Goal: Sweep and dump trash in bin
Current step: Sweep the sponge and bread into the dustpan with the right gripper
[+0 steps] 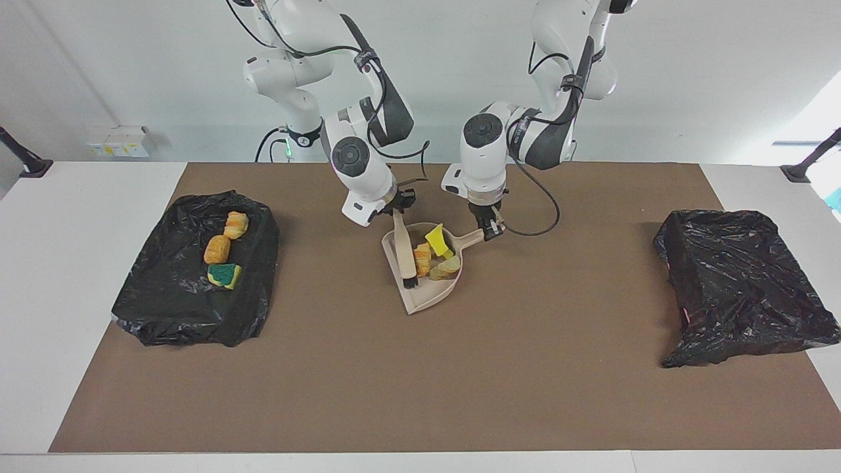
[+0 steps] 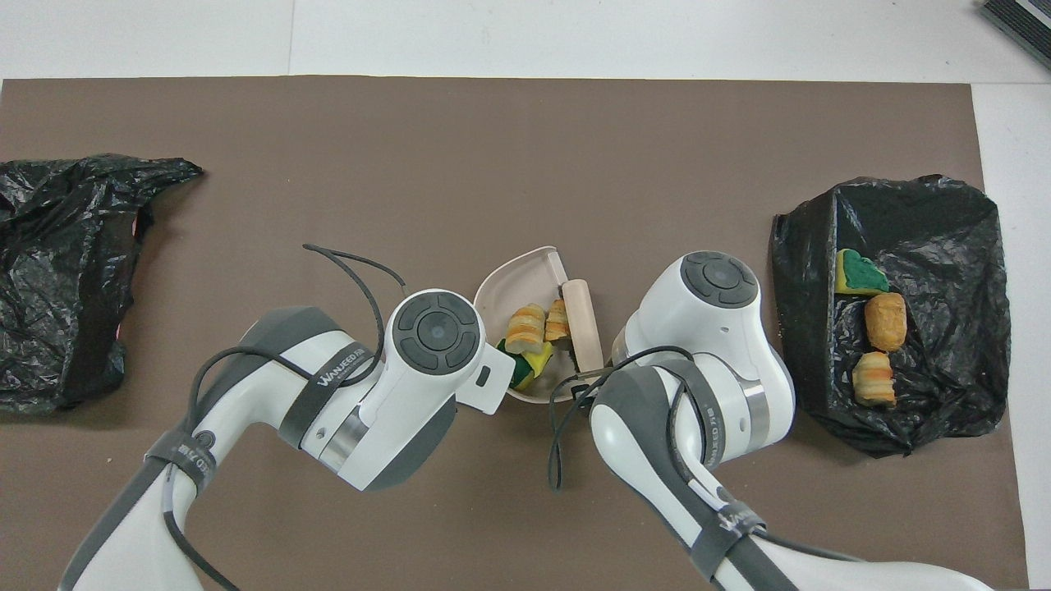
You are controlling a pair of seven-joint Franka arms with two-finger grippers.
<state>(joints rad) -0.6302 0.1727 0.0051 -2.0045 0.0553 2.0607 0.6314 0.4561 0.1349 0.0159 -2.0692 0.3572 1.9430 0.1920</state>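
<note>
A beige dustpan (image 1: pixel 430 295) sits at the middle of the brown mat and also shows in the overhead view (image 2: pixel 509 283). It holds trash: a yellow sponge piece (image 1: pixel 437 238) and tan-orange bread-like chunks (image 1: pixel 424 259), which the overhead view also shows (image 2: pixel 525 327). My left gripper (image 1: pixel 490 230) is shut on the dustpan's handle. My right gripper (image 1: pixel 398 209) is shut on a beige brush (image 1: pixel 403 248), whose black bristles (image 1: pixel 411 282) are inside the pan beside the trash. Both hands hide their fingers in the overhead view.
A bin lined with a black bag (image 1: pixel 171 302) stands at the right arm's end of the table and holds two bread chunks (image 1: pixel 217 249) and a green-yellow sponge (image 1: pixel 225 274). A second black-bagged bin (image 1: pixel 742 289) stands at the left arm's end.
</note>
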